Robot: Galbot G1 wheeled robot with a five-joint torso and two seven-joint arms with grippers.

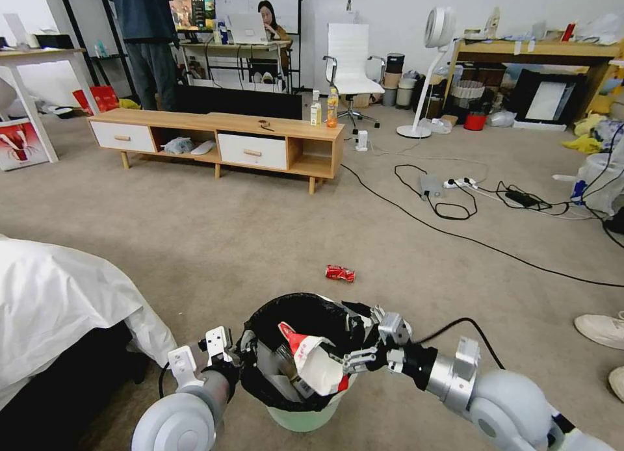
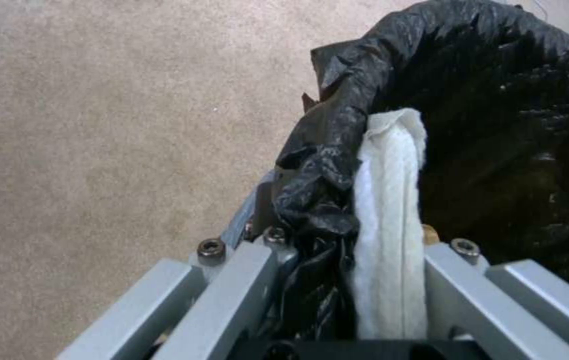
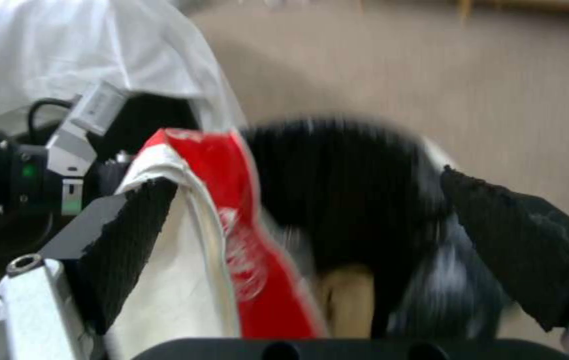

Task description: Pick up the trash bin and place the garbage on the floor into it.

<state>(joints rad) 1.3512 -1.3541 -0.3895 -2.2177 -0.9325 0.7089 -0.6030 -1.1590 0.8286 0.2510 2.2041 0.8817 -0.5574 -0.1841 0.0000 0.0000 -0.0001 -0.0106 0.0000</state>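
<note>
The trash bin (image 1: 305,417), white with a black bag over its rim, is held up low in front of me. My left gripper (image 1: 242,355) is shut on its left rim; the left wrist view shows that gripper (image 2: 344,250) clamped on black bag (image 2: 498,125) and a white strip. My right gripper (image 1: 357,337) hangs over the bin's mouth with its fingers spread wide. A crumpled red-white paper cup (image 1: 312,363) rests in the opening, and in the right wrist view the cup (image 3: 231,200) leans against one pad (image 3: 131,240) of that gripper (image 3: 324,245). A crushed red can (image 1: 340,273) lies on the floor beyond the bin.
A white-covered piece of furniture (image 1: 58,308) stands close on the left. A low wooden TV stand (image 1: 221,139) with upright drink bottles is further ahead. Black cables (image 1: 455,207) run across the carpet on the right, and a person's shoe (image 1: 601,329) is at the right edge.
</note>
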